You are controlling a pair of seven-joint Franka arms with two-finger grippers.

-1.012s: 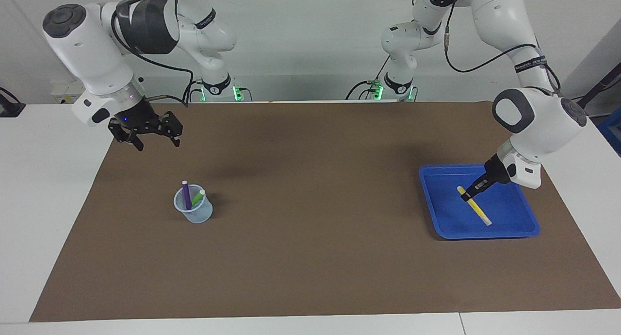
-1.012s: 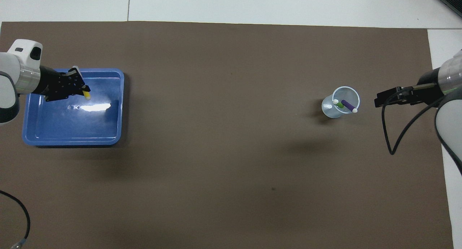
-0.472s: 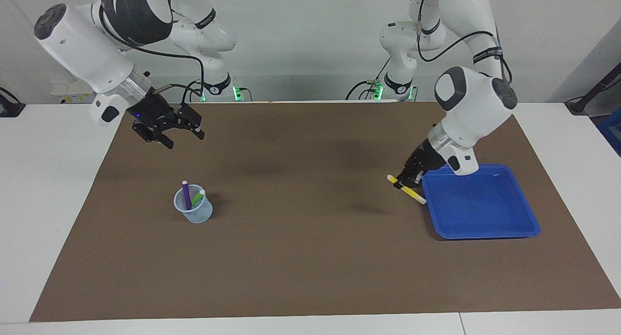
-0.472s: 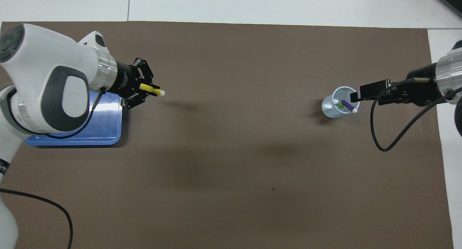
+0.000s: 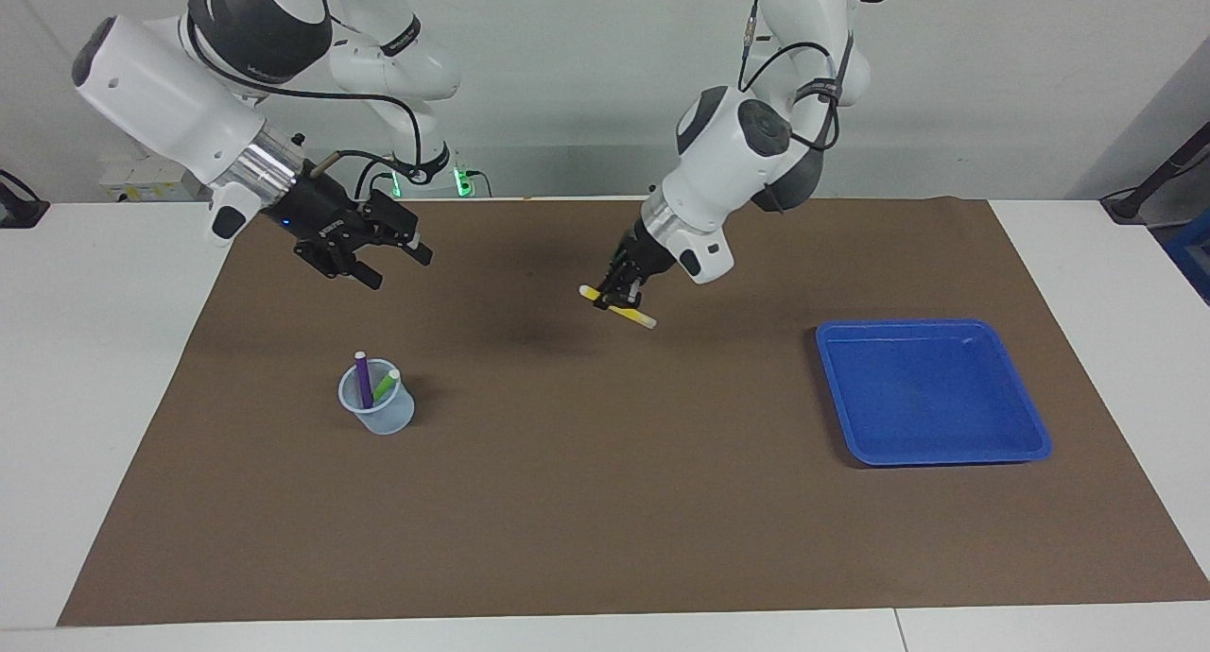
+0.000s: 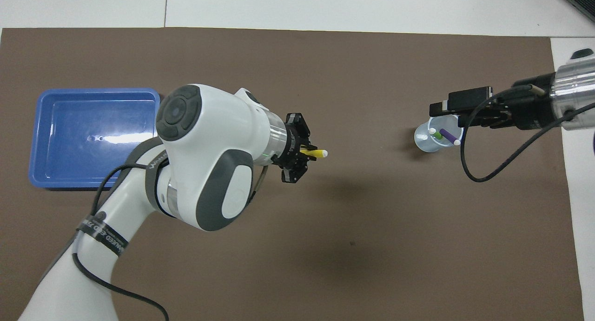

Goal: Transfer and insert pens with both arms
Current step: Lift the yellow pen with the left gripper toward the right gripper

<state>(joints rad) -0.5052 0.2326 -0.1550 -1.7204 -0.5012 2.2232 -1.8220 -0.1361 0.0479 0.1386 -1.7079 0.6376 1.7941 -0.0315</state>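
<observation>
Yellow pen [image 5: 619, 308] pinched in left end effector [image 5: 622, 291]; two pens in one cup [image 5: 378, 408]; right end effector [image 5: 378, 253] spread.

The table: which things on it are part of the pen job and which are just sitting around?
Part of the job:
- yellow pen, held in the left hand above the mat
- purple pen and green pen, in the cup
- right hand, open

Sitting around:
- blue tray
- brown mat

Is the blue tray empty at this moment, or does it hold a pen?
Empty. The blue tray shows only bare floor in both views; the yellow pen is in the left gripper, up over the mat.
</observation>
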